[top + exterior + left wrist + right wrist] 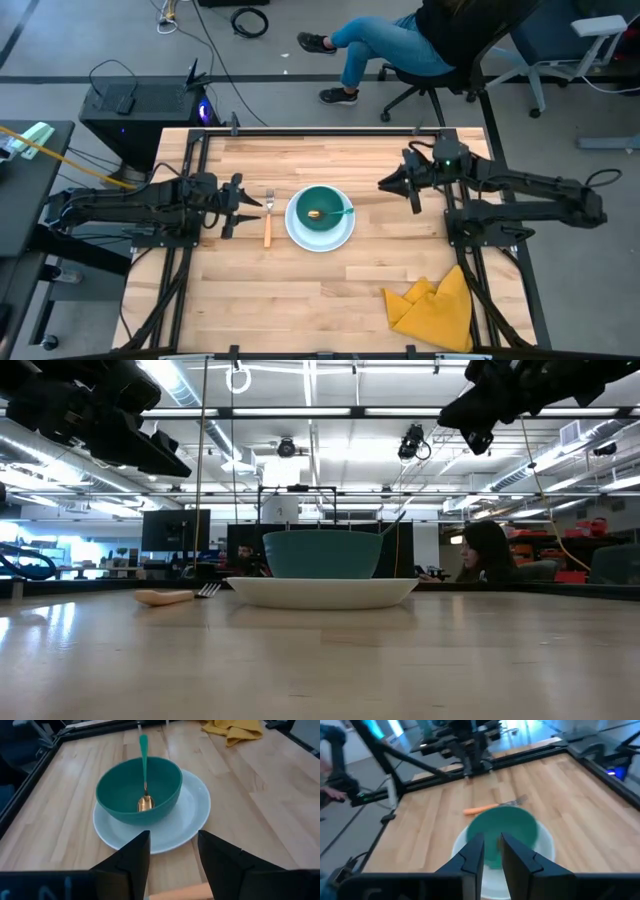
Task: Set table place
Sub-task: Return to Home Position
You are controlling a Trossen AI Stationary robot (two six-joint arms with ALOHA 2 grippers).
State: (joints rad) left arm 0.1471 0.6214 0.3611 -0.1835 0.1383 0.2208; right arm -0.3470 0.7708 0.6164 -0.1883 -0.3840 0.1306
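Note:
A round white plate (pixel 320 240) lies on the table (pixel 300 300) at its middle. A teal bowl (pixel 318 203) stands on it. A gold spoon with a teal handle (pixel 144 780) lies in the bowl, its gold end on the bowl's bottom and its handle leaning on the rim toward the table's right. An orange-handled fork (pixel 268 220) lies flat just left of the plate, tines toward the far edge. My left gripper (pixel 245 207) is open and empty, raised above the fork's left side. My right gripper (pixel 392 183) is raised to the right of the plate, empty, its fingers a narrow gap apart (pixel 492 852).
A crumpled yellow cloth (pixel 435 305) lies at the table's near right. A person sits on an office chair (pixel 440 50) beyond the far edge. Bare wood lies near the front and at the far right.

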